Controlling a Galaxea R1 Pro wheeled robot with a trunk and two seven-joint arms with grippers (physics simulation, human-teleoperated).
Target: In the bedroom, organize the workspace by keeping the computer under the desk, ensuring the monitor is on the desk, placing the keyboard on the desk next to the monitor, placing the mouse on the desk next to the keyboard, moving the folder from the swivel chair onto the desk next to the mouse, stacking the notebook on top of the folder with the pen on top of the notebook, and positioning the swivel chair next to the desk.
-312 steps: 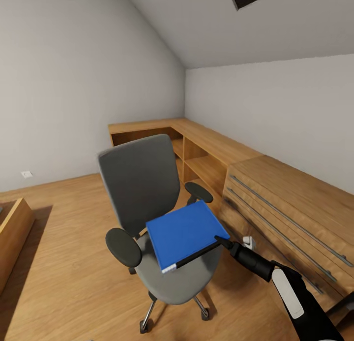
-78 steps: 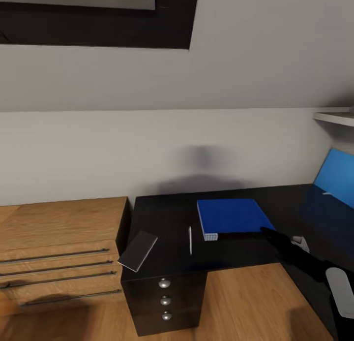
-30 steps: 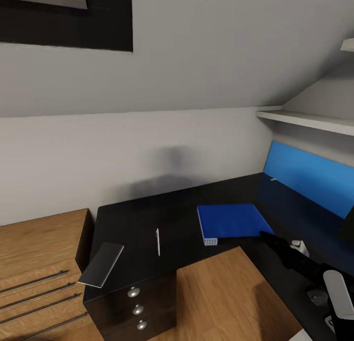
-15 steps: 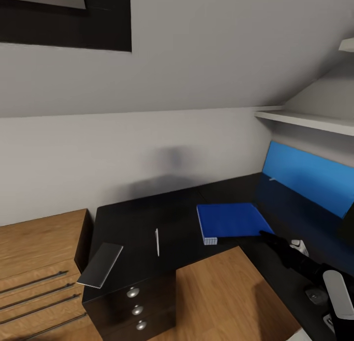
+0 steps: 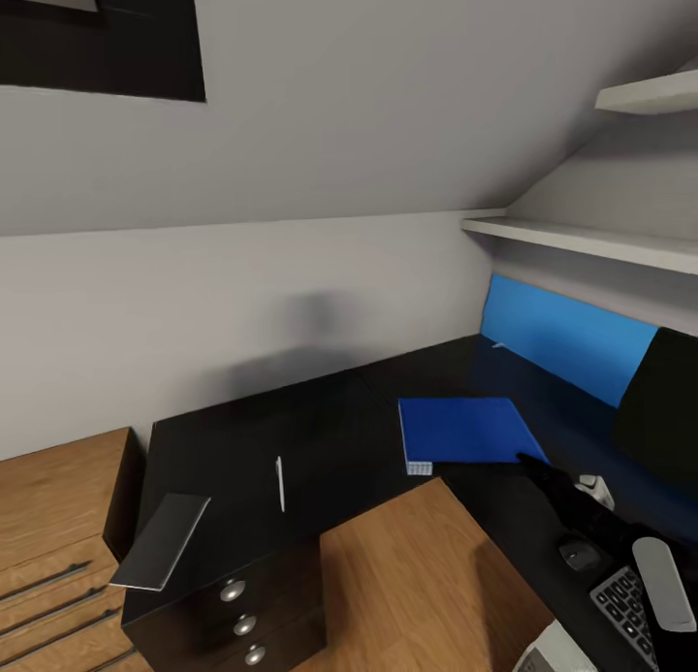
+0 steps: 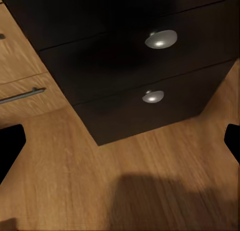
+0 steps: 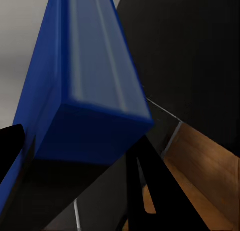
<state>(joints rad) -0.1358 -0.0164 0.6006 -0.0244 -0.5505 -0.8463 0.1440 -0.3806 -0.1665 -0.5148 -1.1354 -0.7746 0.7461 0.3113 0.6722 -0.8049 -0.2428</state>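
The head view is evenly and softly lit, with no visible lamp. The pale wall (image 5: pixel 291 265) carries a blurred grey shadow patch just above the desk (image 5: pixel 242 439), whose black top swallows nearly all detail and shows only a faint bluish reflection below the blue back panel (image 5: pixel 562 337). The render is slightly soft, with straight lines leaning outward toward the edges from a wide lens. In the left wrist view, the wooden floor (image 6: pixel 65 166) is warm but dim, crossed by a broad soft-edged shadow; the drawer knobs (image 6: pixel 161 38) catch small highlights. In the right wrist view, the folder (image 7: pixel 85 76) sits very close and is blurred.
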